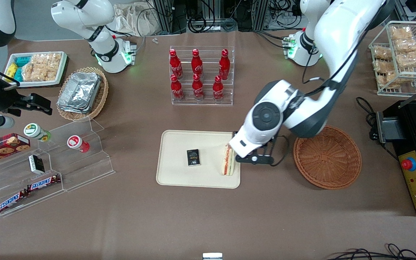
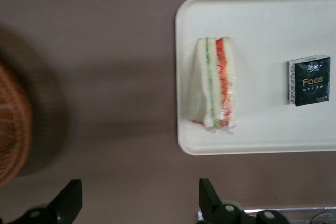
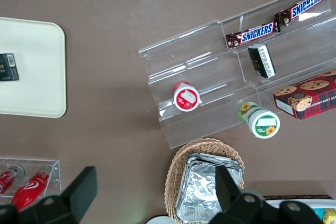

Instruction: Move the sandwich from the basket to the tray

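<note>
- Since the sandwich is already sitting on the tray, your gripper is released: fingers spread wide, nothing between them, hovering above the table between tray and basket.
- Biggest worry I'd flag: the sandwich rests right by the tray's edge on the basket side, standing on a narrow face with the filling edge up. If you bump it while pulling away, I'd guess it tips over or slides off the rim.
- The wrap looks thin and slippery, so a brushing finger could drag it along.
- Going straight up looks safest to me; swinging low across the tray risks clipping the sandwich or the small dark packet lying near the tray's middle.
- Open tabletop nearer the front camera gives you loads of room. The bottle rack stands well apart, farther from that camera.
- The basket looks empty, so nothing's left to fetch.
</note>
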{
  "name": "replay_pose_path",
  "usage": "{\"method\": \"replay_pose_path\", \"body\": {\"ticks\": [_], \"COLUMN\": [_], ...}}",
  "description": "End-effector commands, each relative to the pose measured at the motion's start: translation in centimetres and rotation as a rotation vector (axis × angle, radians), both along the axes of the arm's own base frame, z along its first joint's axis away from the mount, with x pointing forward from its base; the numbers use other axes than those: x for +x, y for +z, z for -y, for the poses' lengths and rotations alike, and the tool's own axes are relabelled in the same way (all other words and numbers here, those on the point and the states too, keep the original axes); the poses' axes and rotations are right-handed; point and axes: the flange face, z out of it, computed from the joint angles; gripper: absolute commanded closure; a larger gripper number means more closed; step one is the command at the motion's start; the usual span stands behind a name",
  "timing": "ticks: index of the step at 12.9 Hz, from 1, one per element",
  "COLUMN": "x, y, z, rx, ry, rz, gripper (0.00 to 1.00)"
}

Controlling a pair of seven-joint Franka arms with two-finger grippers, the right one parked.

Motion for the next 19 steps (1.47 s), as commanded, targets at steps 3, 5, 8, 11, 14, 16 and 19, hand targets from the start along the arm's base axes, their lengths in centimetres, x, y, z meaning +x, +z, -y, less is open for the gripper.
{"method": "replay_pose_path", "body": {"ticks": [3, 5, 8, 11, 14, 16, 19], "x": [-0.7, -1.1, -1.5, -1.4, -1.4, -1.5, -1.6], "y": [8.8, 12.0, 15.6, 18.0, 18.9, 19.4, 19.4], "z": [-8.1, -11.6, -16.4, -21.3, -24.0, -25.7, -27.1], "rx": [0.055, 0.074, 0.079, 0.057, 0.070, 0.074, 0.077], "ry": [-0.052, -0.080, -0.145, -0.079, -0.013, 0.016, 0.036], "rz": [-0.016, -0.020, -0.020, -0.015, -0.001, 0.004, 0.002], "gripper": [0.00, 0.00, 0.00, 0.00, 0.00, 0.00, 0.00]}}
